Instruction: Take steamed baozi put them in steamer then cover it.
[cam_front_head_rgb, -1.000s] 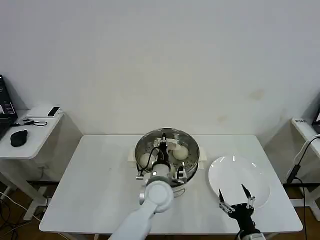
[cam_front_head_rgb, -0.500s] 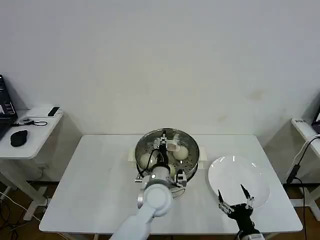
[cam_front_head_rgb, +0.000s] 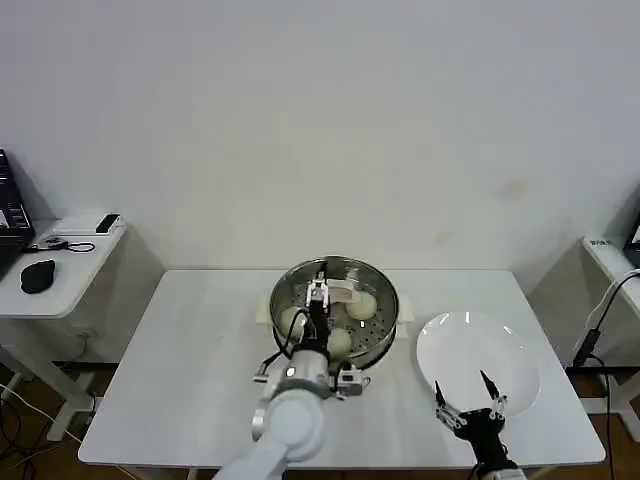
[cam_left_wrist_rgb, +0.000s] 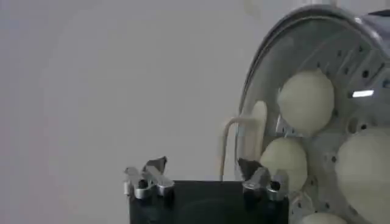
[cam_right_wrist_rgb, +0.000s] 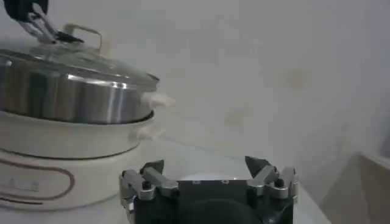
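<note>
While the cover (cam_right_wrist_rgb: 73, 58) sits closed on the steamer (cam_front_head_rgb: 334, 310) at the middle of the white table (cam_front_head_rgb: 190, 350), the left gripper (cam_front_head_rgb: 318, 296) hangs just above the lid's cream-white handle (cam_right_wrist_rgb: 82, 31), its fingers spread apart and gripping nothing. Through the glass, the steamed baozi (cam_left_wrist_rgb: 306, 100) lie on the perforated tray inside the pot, three clear in the left wrist view and a fourth at its edge. The steamer's steel wall rests on its white electric base (cam_right_wrist_rgb: 61, 161). The right gripper (cam_front_head_rgb: 471, 408) is parked low at the near edge of the table, jaws wide open and empty, its tips over the near rim of the white plate (cam_front_head_rgb: 478, 345), which lies just to the right of the steamer. A side table (cam_front_head_rgb: 60, 262) with a black mouse (cam_front_head_rgb: 37, 275) stands off to the left.
</note>
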